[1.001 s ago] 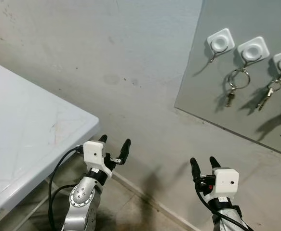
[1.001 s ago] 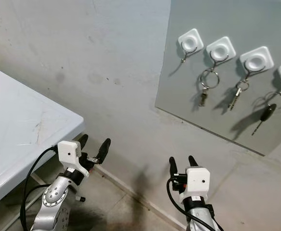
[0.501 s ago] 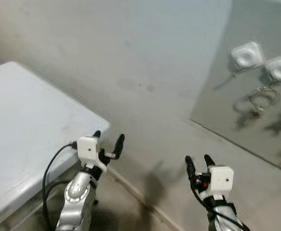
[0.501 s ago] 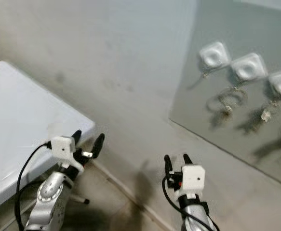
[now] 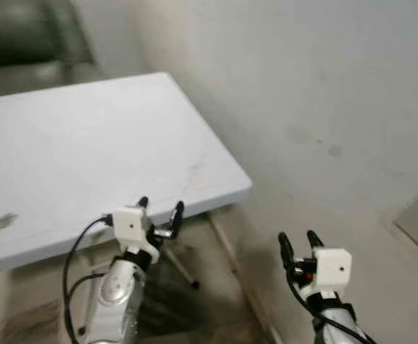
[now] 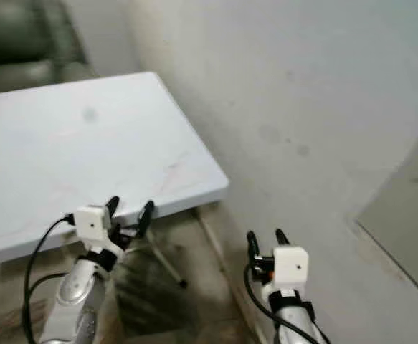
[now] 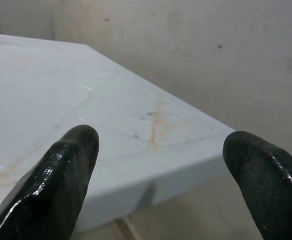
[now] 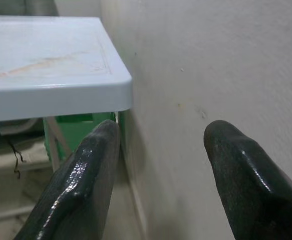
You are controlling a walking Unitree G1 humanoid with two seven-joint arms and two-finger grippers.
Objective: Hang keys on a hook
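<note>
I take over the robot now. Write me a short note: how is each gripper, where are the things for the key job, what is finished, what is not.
Left gripper: open, holding nothing, raised at the near edge of the white table.
Right gripper: open, holding nothing, raised in front of the wall.
Job's things: no keys seen on the table. A corner of the grey board shows at the right; no hooks can be seen from here.
Done: cannot tell from this moment.
Left: find a key, grasp it, turn to the board and hang it.

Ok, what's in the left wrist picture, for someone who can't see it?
Two black fingers of the left tool spread wide apart, holding nothing. Past them is the corner of a white table with faint orange marks, next to a plain grey wall.
</note>
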